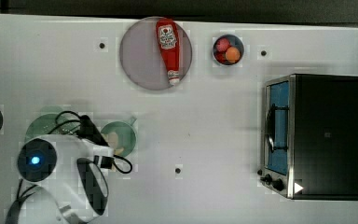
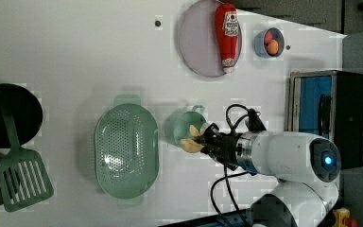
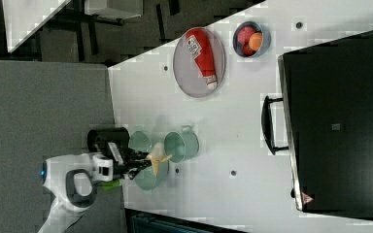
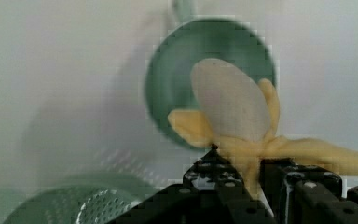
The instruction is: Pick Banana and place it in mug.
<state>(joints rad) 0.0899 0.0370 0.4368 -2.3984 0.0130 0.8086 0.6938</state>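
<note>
Gripper (image 4: 242, 175): I have it clamped on the banana (image 4: 233, 116).
Banana: held in the air over the mug (image 4: 168, 84).
Risk: peel flaps may catch the rim; off-centre release drops it onto the table (image 1: 214, 126).

My gripper (image 4: 242, 179), clamped on the banana (image 4: 235, 119), hangs over the mug (image 2: 182, 125), whose mouth lies open beneath. In the left view, the perforated basket (image 2: 126, 150) stands just beside the mug on its left, hemming that side. Bare table (image 1: 205, 121) spreads between the mug and the toaster oven (image 1: 314, 135) in the top view, with the plate (image 1: 142, 53) and ketchup bottle (image 1: 168, 49) well apart.
</note>
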